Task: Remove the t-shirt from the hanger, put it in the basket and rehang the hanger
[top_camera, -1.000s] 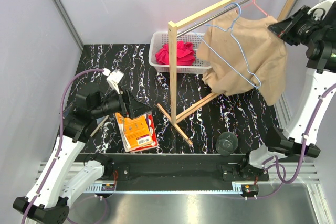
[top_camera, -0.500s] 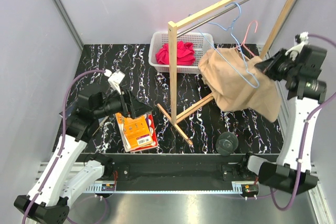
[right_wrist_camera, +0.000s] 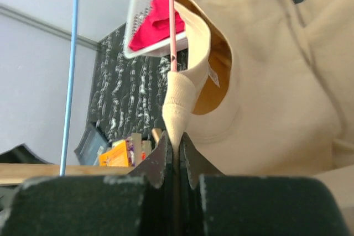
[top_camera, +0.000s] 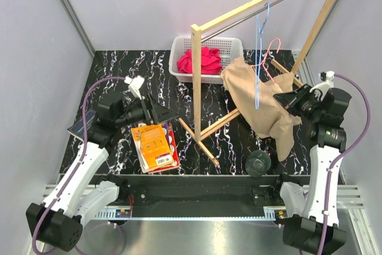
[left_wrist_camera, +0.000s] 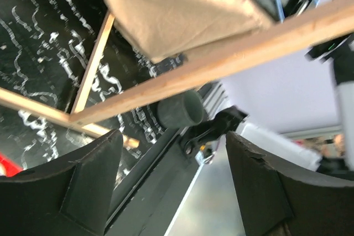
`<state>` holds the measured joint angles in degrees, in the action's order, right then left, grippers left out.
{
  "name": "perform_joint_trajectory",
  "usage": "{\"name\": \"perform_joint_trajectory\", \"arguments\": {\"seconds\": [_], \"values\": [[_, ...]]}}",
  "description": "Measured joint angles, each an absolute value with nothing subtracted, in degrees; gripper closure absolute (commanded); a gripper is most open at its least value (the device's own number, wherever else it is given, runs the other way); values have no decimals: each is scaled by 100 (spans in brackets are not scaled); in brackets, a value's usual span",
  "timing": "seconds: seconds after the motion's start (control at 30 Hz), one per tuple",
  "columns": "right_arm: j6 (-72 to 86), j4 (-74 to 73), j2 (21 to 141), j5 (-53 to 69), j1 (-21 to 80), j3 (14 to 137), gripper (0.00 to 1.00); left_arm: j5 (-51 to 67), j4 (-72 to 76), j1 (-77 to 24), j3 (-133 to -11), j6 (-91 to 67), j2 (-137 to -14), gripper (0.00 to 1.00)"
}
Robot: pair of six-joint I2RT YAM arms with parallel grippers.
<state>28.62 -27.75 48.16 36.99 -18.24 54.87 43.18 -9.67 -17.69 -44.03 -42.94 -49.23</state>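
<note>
The tan t-shirt (top_camera: 253,97) droops below the rail, one end on the rack's base. My right gripper (top_camera: 283,99) is shut on its collar, seen close in the right wrist view (right_wrist_camera: 176,146), with the shirt (right_wrist_camera: 265,81) spreading beyond. The blue hanger (top_camera: 260,46) hangs edge-on from the rail and crosses the shirt; I cannot tell whether it is still inside. A pink hanger (top_camera: 271,49) is beside it, off the rail, and its wire (right_wrist_camera: 171,20) runs down to the collar. My left gripper (top_camera: 164,113) is open and empty, left of the rack post; its view (left_wrist_camera: 172,153) shows the shirt (left_wrist_camera: 177,4) far ahead.
The wooden rack's post (top_camera: 196,82) and crossed feet stand mid-table. A white basket (top_camera: 179,46) with red cloth sits at the back. An orange packet (top_camera: 156,147) lies near the left gripper, a dark flat item (top_camera: 80,126) at the left edge, and a black round object (top_camera: 259,162) near the front.
My right gripper has come down and toward the near side, dragging the shirt down from the rail. The blue hanger has swung to hang edge-on. The left arm shifted slightly up and right.
</note>
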Motion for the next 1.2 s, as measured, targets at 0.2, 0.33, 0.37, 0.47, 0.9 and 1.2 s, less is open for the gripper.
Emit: {"name": "perform_joint_trajectory", "arguments": {"seconds": [0.2,0.33,0.37,0.47,0.9,1.2], "values": [[3660,-1522,4606,4491,-1826,4327,100,4482,137,-1737,-4342,-4974,-5369,29],[4016,-1026,4753,4818,-1833,4012,100,4480,681,-1737,-4390,-5196,-5765,31],[4110,-829,4779,4939,-1835,4007,100,4477,786,-1737,-4429,-5218,-5911,32],[4405,-189,4893,5269,-1839,4005,100,4495,1063,-1721,-4713,-5234,-6569,34],[5100,642,5830,6128,-1608,4005,100,4847,1225,-1610,-7076,-4967,-9356,27],[5131,646,5977,6224,-1323,4005,100,5850,1802,-1691,-8962,-4589,-11052,35]]}}
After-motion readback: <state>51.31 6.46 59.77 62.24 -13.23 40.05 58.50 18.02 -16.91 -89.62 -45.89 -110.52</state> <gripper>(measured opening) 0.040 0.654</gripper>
